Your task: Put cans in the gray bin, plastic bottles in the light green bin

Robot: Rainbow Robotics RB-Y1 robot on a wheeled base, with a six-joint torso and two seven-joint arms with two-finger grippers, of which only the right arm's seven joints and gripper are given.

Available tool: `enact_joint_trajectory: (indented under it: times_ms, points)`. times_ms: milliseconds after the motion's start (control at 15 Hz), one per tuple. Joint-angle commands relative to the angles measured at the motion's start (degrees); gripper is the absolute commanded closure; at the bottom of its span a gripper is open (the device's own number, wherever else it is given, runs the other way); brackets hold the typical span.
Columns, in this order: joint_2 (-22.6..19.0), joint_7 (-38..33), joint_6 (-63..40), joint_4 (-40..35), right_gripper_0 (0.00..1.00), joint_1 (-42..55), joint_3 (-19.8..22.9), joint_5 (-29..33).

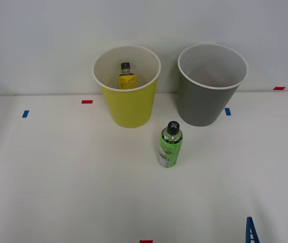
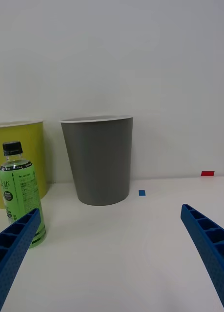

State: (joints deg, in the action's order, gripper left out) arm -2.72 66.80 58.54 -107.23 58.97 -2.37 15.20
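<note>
Open blue gripper (image 2: 109,253) raised, to the right of upright green bottle (image 1: 170,146); light, slippery, best gripped mid-body.

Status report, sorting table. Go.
Right pincer open, empty, well above table. Green bottle upright before bins. Yellow bottle inside green bin. Path clear.

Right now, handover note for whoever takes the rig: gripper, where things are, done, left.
Right gripper: open, empty, well above the table, near the front edge.
Yellow-label bottle: upright inside the light green bin. Done.
Green bottle: upright on the table, in front of the gap between the bins, untouched. Still to go into the light green bin.
Gray bin: no can seen in the visible part.
</note>
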Motion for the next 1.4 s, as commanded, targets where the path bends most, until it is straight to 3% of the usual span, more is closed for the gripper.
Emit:
enact_joint_trajectory:
  times_ms: [67, 1400]
  points:
    - [0.0, 0.0, 0.0, 0.0, 0.00, 0.0, 0.0, 0.0]
    - [0.0, 0.0, 0.0, 0.0, 0.00, 0.0, 0.0, 0.0]
